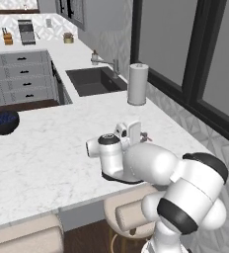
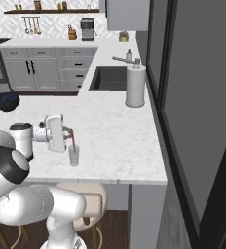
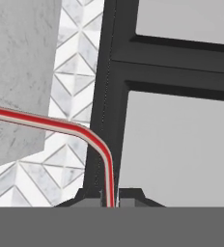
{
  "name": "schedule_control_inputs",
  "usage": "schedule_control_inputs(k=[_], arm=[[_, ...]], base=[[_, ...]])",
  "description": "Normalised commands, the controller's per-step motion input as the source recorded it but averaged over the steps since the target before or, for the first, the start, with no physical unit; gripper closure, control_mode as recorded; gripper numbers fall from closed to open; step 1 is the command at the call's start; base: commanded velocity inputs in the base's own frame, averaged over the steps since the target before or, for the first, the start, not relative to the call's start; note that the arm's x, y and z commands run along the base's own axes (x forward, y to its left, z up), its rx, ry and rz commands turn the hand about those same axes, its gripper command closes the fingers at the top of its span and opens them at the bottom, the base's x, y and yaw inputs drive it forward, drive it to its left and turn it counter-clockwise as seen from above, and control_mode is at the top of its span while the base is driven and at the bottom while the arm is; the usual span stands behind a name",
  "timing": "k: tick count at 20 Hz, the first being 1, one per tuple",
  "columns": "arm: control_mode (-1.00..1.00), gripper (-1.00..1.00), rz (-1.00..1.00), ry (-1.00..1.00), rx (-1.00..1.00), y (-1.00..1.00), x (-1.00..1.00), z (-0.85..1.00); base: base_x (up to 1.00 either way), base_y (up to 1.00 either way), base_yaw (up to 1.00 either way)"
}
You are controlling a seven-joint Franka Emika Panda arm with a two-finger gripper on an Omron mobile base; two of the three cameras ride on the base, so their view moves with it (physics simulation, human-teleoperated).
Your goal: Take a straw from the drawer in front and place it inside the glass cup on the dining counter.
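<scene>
Holding the straw (image 2: 73, 141) over the glass cup (image 2: 74, 156).
Jaws clamp the straw's upper end above the counter (image 2: 115, 141).

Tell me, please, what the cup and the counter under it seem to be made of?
The glass cup looks like clear glass or plastic: translucent, the counter showing through. The dining counter looks like polished marble, white with faint grey veins, though it may be an imitation.

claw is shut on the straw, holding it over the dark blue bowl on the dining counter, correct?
Not the bowl. In the right base view the claw, shut on the straw, holds it over the glass cup on the dining counter. The dark blue bowl sits far off, toward the counter's other end.
</scene>
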Motion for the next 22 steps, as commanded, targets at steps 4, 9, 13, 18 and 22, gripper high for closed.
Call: schedule_control_inputs(k=[4, 9, 13, 18, 22], arm=[[-1.00, 1.00, 0.01, 0.04, 0.04, 0.00, 0.00, -0.28], [-1.00, 1.00, 0.01, 0.04, 0.04, 0.00, -0.01, -0.27], [-1.00, -1.00, 0.00, 0.00, 0.00, 0.00, -0.07, -0.08], [-1.00, -1.00, 0.00, 0.00, 0.02, 0.00, -0.09, 0.00], [-1.00, -1.00, 0.00, 0.00, 0.09, 0.00, -0.01, 0.00]], base=[[0.00, 0.00, 0.00], [0.00, 0.00, 0.00], [0.00, 0.00, 0.00], [0.00, 0.00, 0.00], [0.00, 0.00, 0.00]])
